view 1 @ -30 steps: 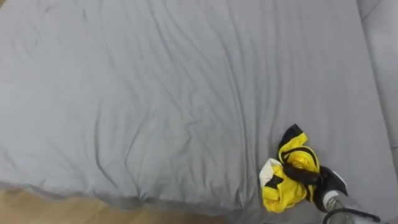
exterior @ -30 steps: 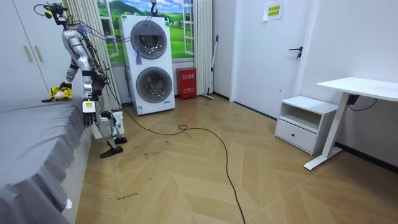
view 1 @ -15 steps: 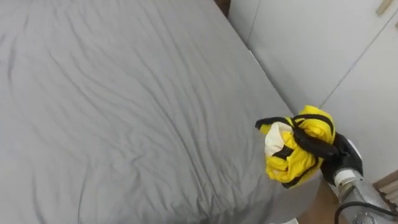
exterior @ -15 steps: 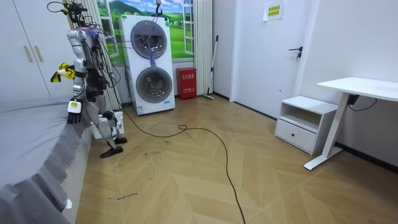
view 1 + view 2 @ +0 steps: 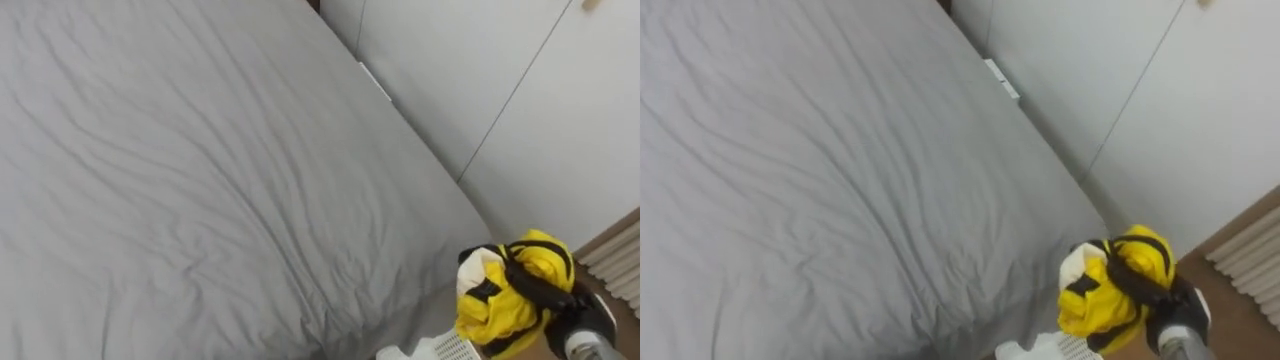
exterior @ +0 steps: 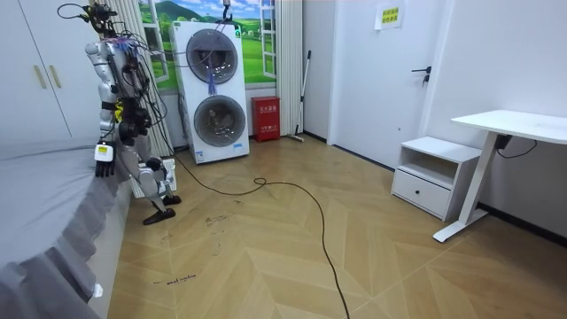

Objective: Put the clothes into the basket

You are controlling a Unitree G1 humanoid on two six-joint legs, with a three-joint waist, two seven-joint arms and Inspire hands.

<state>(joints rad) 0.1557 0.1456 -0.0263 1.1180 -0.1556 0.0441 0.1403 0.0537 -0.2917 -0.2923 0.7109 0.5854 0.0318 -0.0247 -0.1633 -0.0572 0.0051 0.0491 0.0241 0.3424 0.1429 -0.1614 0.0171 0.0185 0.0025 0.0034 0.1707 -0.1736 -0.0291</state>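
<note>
A yellow and black garment point(image 5: 505, 300) hangs bunched in my right hand point(image 5: 560, 298), whose dark fingers are curled over it. It is held off the corner of the grey bed point(image 5: 200, 180), just above the rim of a white basket point(image 5: 440, 348) at the bottom edge. The same garment point(image 5: 1105, 290), hand point(image 5: 1170, 300) and basket rim point(image 5: 1040, 348) show in the right eye view. In the room view I stand upright at the bed's end, with my left hand point(image 6: 104, 159) hanging at the edge of the bed.
White wardrobe doors point(image 5: 480, 90) stand close beyond the bed's corner. Behind me in the room view are a stacked washer and dryer point(image 6: 213, 89). Open wooden floor lies to the room view's right, with a white desk point(image 6: 509, 128) and a low cabinet point(image 6: 434, 173).
I have straightened up from bending over the bed and turned. The garment has been lifted off the sheet and carried past the bed's corner, over the basket.
</note>
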